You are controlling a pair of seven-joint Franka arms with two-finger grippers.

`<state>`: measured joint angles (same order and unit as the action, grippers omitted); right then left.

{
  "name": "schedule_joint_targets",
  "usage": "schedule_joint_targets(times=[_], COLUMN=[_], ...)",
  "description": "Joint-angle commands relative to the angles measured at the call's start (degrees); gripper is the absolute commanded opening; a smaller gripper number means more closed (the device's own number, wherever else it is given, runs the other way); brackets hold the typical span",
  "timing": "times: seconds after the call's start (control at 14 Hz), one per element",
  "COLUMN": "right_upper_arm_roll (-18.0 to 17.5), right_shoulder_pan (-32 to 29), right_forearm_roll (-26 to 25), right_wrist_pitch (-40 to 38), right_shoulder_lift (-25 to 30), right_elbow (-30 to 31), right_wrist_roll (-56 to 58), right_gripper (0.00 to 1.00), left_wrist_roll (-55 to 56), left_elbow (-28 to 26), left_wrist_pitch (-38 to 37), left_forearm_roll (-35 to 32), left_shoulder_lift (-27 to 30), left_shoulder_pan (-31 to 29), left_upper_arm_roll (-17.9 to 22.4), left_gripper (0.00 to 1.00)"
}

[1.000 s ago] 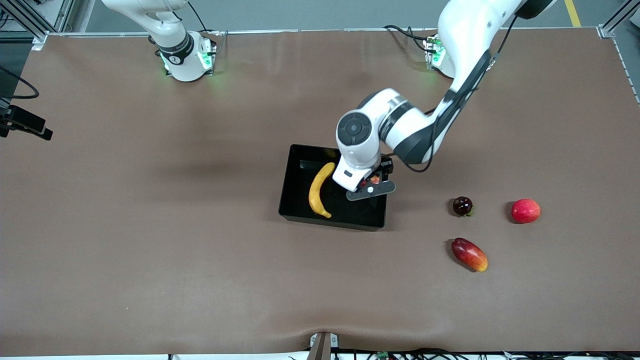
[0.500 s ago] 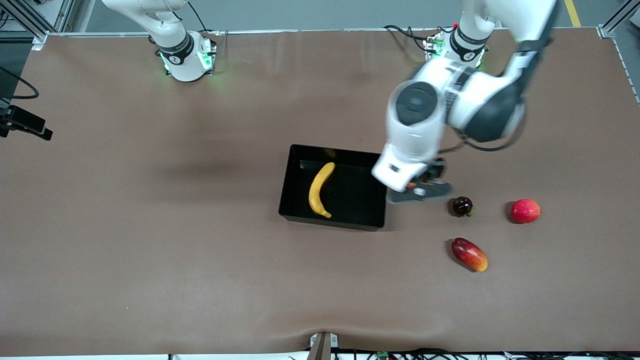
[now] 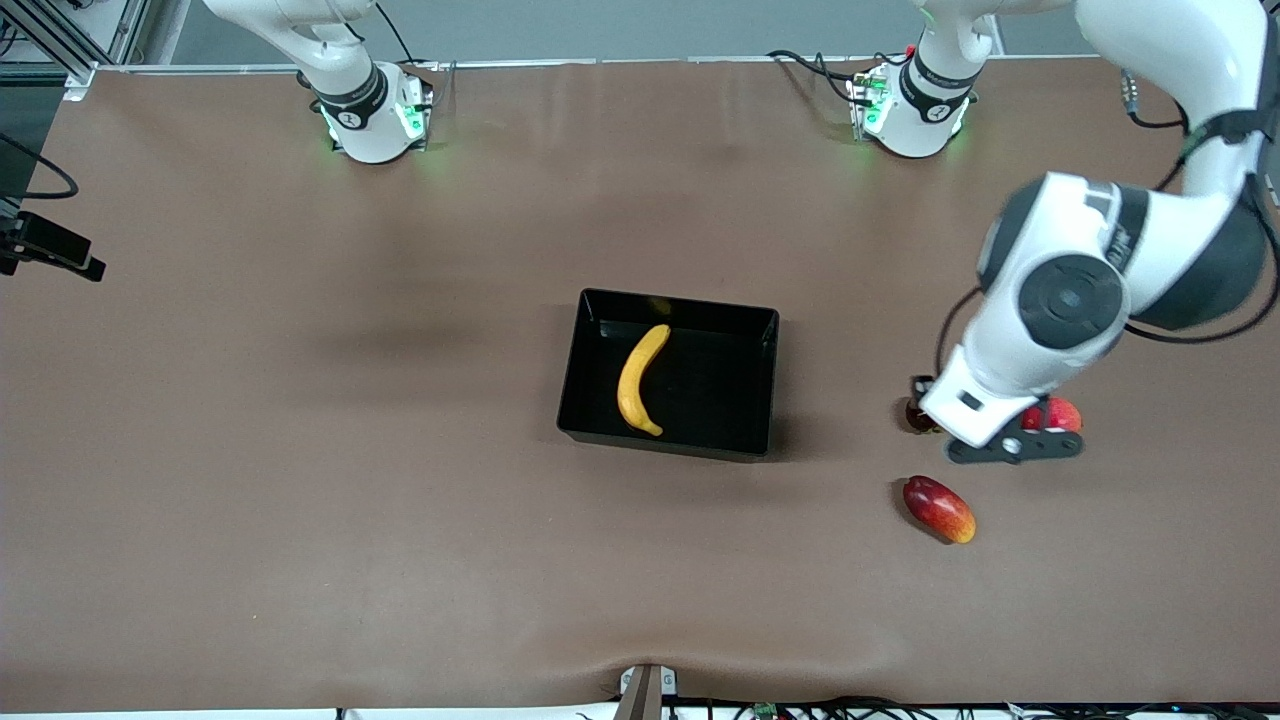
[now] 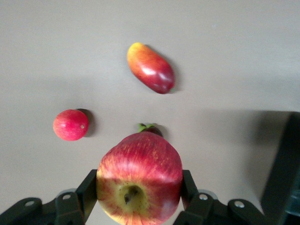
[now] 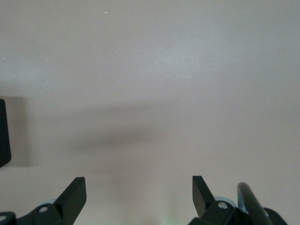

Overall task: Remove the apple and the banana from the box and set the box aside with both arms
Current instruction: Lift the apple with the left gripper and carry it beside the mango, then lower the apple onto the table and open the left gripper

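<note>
The yellow banana (image 3: 640,380) lies in the black box (image 3: 672,302) at mid-table. My left gripper (image 3: 1010,447) hangs over the loose fruits toward the left arm's end of the table. In the left wrist view it (image 4: 139,183) is shut on the red apple (image 4: 139,176), with the yellow stem dimple facing the camera. The apple is hidden under the hand in the front view. My right gripper (image 5: 138,187) is open and empty over bare table, with a corner of the box (image 5: 3,133) at the edge of its view. It is at the left edge of the front view.
A red-orange mango (image 3: 939,509) lies nearest the front camera. A pinkish-red round fruit (image 3: 1062,411) and a small dark fruit (image 3: 913,416) are partly hidden under the left hand. All three show in the left wrist view, mango (image 4: 150,68), round fruit (image 4: 70,125), dark fruit (image 4: 149,127).
My left arm has swung away from over the box toward the left arm's end, carrying the apple, and is now over the loose fruits. The banana and box have not moved.
</note>
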<state>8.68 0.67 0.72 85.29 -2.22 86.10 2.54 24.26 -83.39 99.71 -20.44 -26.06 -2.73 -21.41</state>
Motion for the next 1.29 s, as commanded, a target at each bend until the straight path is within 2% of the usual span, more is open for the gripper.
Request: schedule_joint_targets(times=[0.0, 0.07, 0.29, 0.57, 0.79, 1.0, 1.21], right_upper_arm_roll=[-0.86, -0.86, -0.86, -0.86, -0.86, -0.86, -0.86], right_shoulder_pan=[-1.29, -1.29, -1.29, -1.46, -1.47, -1.55, -1.55], right_forearm_roll=[-0.46, -0.54, -0.55, -0.46, -0.46, -0.55, -0.55], right_wrist_pitch=[-0.12, -0.12, -0.12, -0.12, -0.12, -0.12, -0.12], right_shoulder_lift=[-0.59, -0.51, -0.59, -0.59, -0.59, -0.77, -0.86], right_elbow=[-0.93, -0.93, -0.93, -0.93, -0.93, -0.93, -0.93], right_wrist_roll=[0.53, 0.53, 0.53, 0.53, 0.53, 0.53, 0.53], right_gripper=[1.0, 1.0, 1.0, 1.0, 1.0, 1.0, 1.0], left_wrist_roll=[-1.49, -2.8, -5.79, -19.57, -25.73, -36.37, -36.91], left_elbow=[-2.83, -2.74, -2.48, -1.78, -0.55, -0.46, -0.28], left_wrist_pitch=[4.43, 5.4, 12.94, 22.88, 26.66, 35.0, 38.98], left_forearm_roll=[-5.1, -7.57, -8.21, -8.04, -8.38, -8.56, -8.65], left_shoulder_lift=[-1.62, -2.67, -6.63, -12.07, -16.03, -19.11, -21.66], left_shoulder_pan=[-4.29, -4.83, -9.39, -13.88, -15.02, -15.9, -16.17], left_upper_arm_roll=[-0.65, -0.57, -0.57, -0.57, -0.31, 2.86, 4.0], left_gripper=[0.0, 0.0, 0.0, 0.0, 0.0, 0.0, 0.0])
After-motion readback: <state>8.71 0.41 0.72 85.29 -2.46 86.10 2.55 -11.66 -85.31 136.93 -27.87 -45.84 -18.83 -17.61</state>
